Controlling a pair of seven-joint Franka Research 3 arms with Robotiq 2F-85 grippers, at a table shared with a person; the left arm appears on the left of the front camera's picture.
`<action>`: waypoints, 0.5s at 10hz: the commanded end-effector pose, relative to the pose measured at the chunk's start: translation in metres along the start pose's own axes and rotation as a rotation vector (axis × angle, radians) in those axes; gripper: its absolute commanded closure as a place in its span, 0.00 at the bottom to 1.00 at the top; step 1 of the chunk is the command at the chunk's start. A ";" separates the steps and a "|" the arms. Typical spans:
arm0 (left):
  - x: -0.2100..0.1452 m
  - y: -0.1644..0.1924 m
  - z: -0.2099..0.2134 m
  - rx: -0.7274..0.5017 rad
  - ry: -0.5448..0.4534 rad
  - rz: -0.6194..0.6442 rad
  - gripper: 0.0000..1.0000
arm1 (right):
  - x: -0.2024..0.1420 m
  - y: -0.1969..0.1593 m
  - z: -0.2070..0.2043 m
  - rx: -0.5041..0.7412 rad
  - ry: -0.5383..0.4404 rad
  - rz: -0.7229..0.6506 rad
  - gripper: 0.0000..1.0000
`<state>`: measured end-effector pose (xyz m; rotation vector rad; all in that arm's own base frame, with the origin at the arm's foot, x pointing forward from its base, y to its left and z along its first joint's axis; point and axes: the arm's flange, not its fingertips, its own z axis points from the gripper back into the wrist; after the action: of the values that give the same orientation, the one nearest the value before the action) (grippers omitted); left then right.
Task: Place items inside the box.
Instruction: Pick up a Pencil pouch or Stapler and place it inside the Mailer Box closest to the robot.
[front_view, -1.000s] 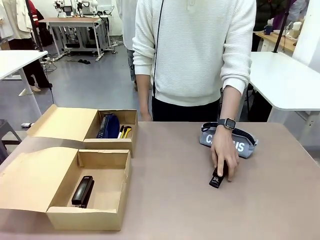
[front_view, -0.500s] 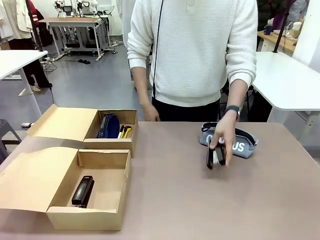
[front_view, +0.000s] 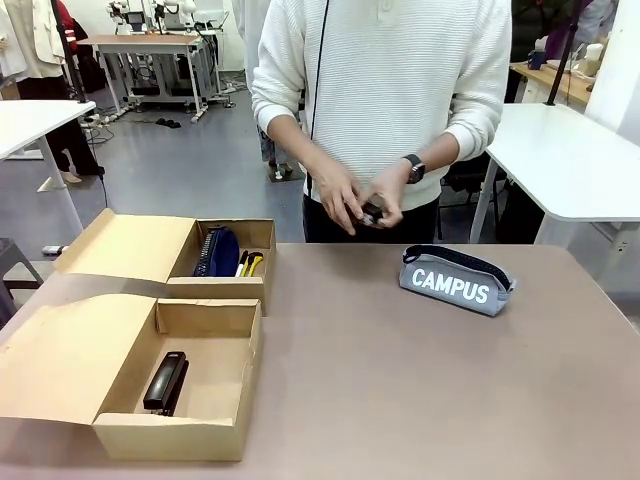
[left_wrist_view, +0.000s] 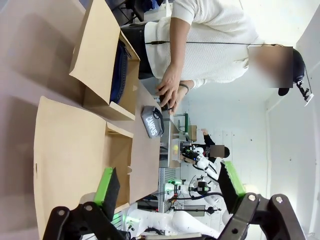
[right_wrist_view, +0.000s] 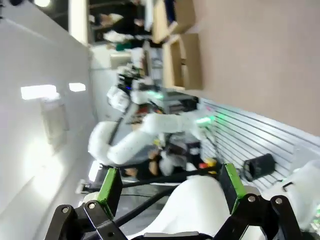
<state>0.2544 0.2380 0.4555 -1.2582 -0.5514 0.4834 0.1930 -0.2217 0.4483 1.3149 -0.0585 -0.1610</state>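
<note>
Lying on its long side on the surface (front_view: 380, 400), toward the robot's right and near the far edge, the grey pouch (front_view: 457, 283) is the one item left out in the open. It looks soft and light. The fabric would likely give under a squeeze and sag if lifted by one end. The dark zip ridge along its top seems the firmest line, so a pinch across the narrow body near the middle should carry it level. The cloth gives the green pads some grip, so it is unlikely to slip.

Just beyond it, above the far edge, the person's hands (front_view: 350, 203) hold a stapler (front_view: 372, 211) off the surface. It is probably hard, dense and smooth, best taken across its flat sides.

Another stapler (front_view: 166, 381) lies in the near box (front_view: 170, 440), and a navy pouch (front_view: 218, 251) and a yellow knife (front_view: 253, 264) lie in the far box (front_view: 235, 292).

The left pincer (left_wrist_view: 169, 176) stands with its jaws wide apart and empty. The grey pouch (left_wrist_view: 152, 121) is well apart from it, past both boxes. The right pincer (right_wrist_view: 170, 176) is also spread and holds nothing. How it stands to the pouch I cannot tell.
</note>
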 end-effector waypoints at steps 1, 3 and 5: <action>0.000 -0.001 0.001 -0.018 -0.001 -0.018 0.00 | 0.051 0.025 -0.077 -0.287 0.157 0.166 0.00; 0.000 -0.001 0.001 -0.018 -0.001 -0.018 0.00 | 0.103 0.044 -0.151 -0.564 0.195 0.236 0.00; 0.000 -0.001 0.001 -0.018 -0.001 -0.018 0.00 | 0.134 0.055 -0.224 -0.792 0.082 0.317 0.00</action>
<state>0.2550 0.2377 0.4553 -1.2576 -0.5493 0.4829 0.3490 -0.0220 0.4549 0.6220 -0.0581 0.2045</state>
